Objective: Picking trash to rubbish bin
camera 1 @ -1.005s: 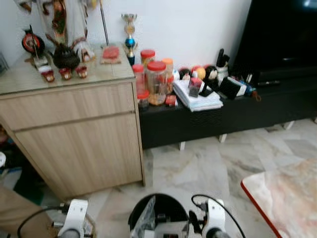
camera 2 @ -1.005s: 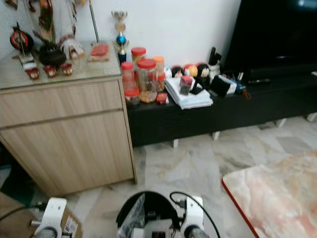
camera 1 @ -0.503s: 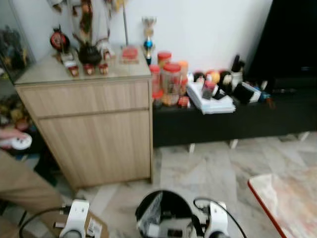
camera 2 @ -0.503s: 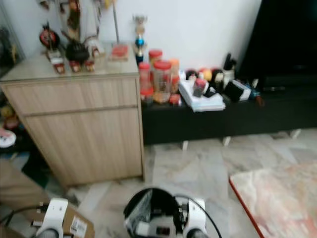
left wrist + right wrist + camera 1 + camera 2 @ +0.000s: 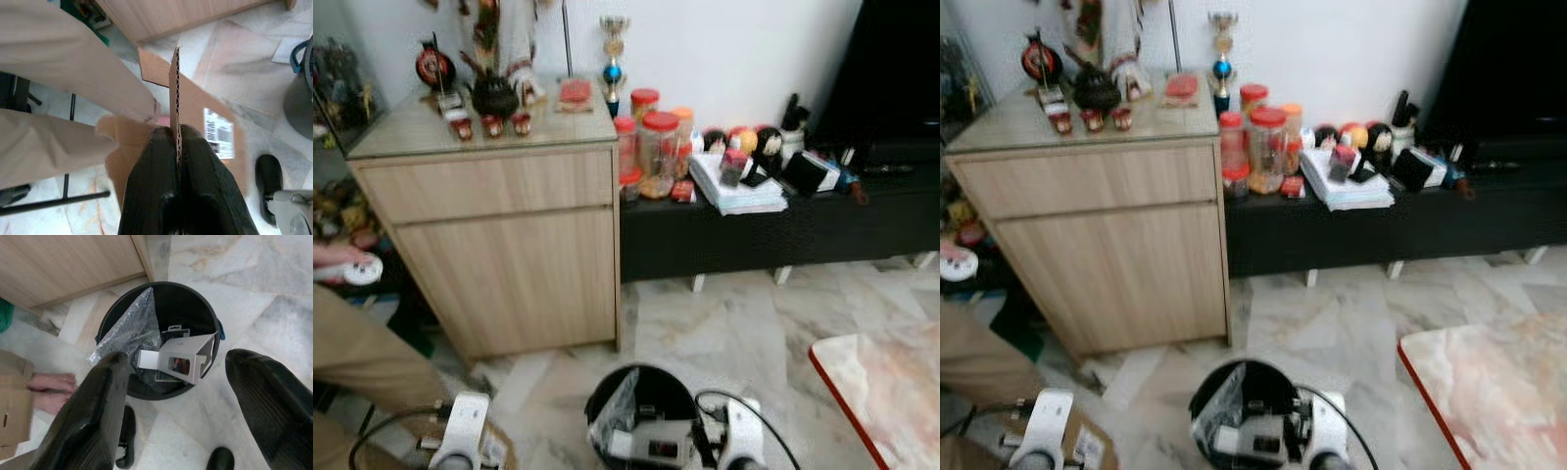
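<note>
1. Since a second ago the head camera has swung left, so the wooden cabinet (image 5: 499,225) sits more central and a person's trouser leg (image 5: 367,348) has come into the near left; the furniture itself has not shifted. In the left eye view, the black rubbish bin (image 5: 641,416) stands on the marble floor at the near edge, between the two wrists, with a white carton (image 5: 651,446) and plastic wrap inside.

2. From the right eye view, the same bin lies near centre, and a bit of cardboard (image 5: 1087,446) shows at the near left.

3. Along the left wrist view, the left gripper (image 5: 178,134) is clamped tight on the edge of a corrugated cardboard piece (image 5: 195,117), held upright. It looks light and stiff, though bendable; gripping the edge suits it.

4. Looking down the right wrist view, the right gripper (image 5: 195,382) is spread wide above the bin, holding nothing; the carton (image 5: 183,363) rests inside.
</note>
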